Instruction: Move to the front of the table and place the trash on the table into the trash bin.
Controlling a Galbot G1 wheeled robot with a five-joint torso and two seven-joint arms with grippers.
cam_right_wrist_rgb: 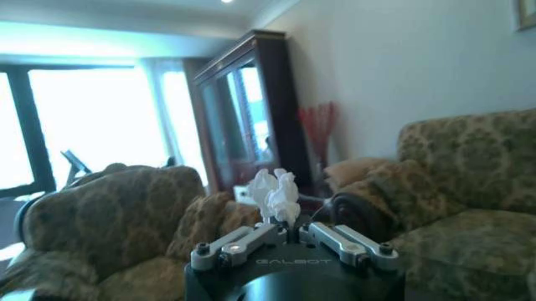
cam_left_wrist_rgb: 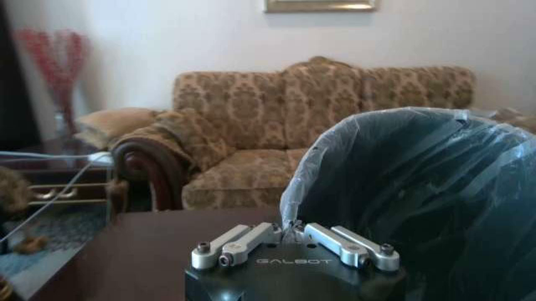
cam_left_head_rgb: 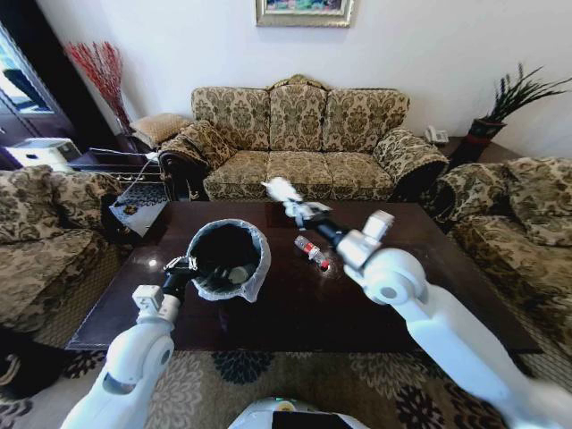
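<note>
Trash clearing, partly complete.
Right tool point(cam_left_head_rgb: 298, 211) carries a clenched crumpled tissue point(cam_left_head_rgb: 281, 189) above the bench point(cam_left_head_rgb: 429, 295), not yet over the trash bin point(cam_left_head_rgb: 255, 234). Left tool point(cam_left_head_rgb: 185, 265) is clamped on the bin's rim, tilting it; scraps already lie inside. A red-capped bottle point(cam_left_head_rgb: 311, 251) remains on the bench.

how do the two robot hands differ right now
The left hand is low at the table, shut on the trash bin liner's rim and tilting the bin; the right hand is raised above the table, shut on a crumpled tissue. The left grips the container, the right a piece of trash. Both are closed on something.
</note>
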